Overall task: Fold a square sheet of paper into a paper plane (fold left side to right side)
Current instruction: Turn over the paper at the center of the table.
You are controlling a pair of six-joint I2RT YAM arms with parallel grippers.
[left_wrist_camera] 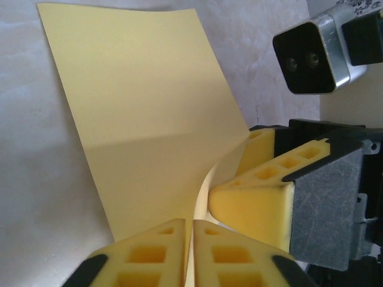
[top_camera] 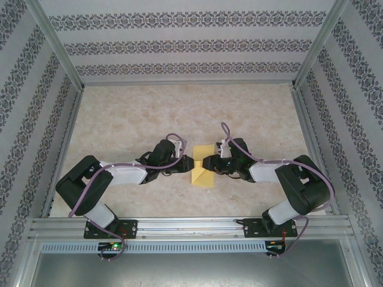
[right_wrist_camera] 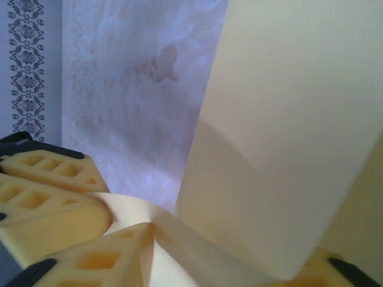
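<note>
Yellow paper: from overhead I am counting one square sheet of paper [top_camera: 202, 176], lying mid-tabletop [top_camera: 131, 119], with two pincers, the left pincer [top_camera: 192, 164] and the right pincer [top_camera: 208, 162], meeting tip to tip over it. On the left wrist, its fingers are pinching the sheet's edge, nearly together. On the right wrist, its fingers are standing apart, the curled sheet rising between them.

Left arm [top_camera: 116, 174] and right arm [top_camera: 272, 172] lie low, reaching inward, elbows out; left gripper [top_camera: 190, 162] and right gripper [top_camera: 207, 162] meet tip to tip. Left jaws pinch the paper [left_wrist_camera: 143, 119]; right jaws stand apart around it.
</note>
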